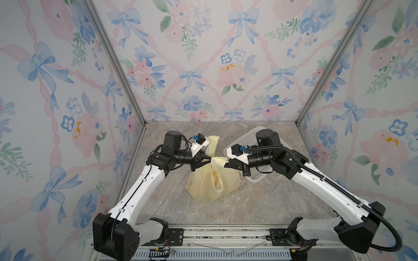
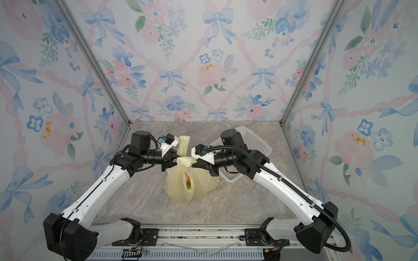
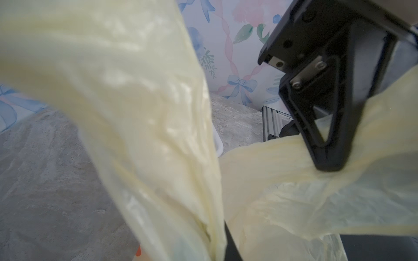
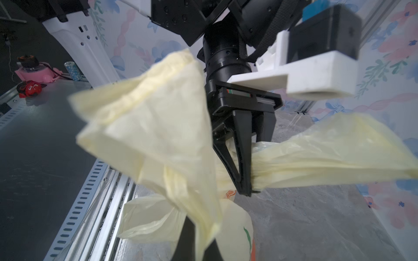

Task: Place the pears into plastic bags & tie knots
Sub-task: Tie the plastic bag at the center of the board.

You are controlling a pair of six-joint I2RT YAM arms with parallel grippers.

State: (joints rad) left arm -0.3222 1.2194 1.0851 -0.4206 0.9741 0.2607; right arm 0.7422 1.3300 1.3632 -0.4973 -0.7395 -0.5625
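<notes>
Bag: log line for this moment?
bag on table | left jaws shut on handle | right jaws shut on other handle | handles crossed, not pulled tight

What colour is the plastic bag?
The plastic bag is translucent pale yellow with orange print; right wrist view shows it best.

No text, label, brand, number or sign can be read in any view. In the right wrist view the plastic bag (image 4: 147,126) carries an orange printed mark (image 4: 230,194) and a green and orange printed edge (image 4: 248,233). Both are creased, partly hidden and too blurred to resolve into characters.
</notes>
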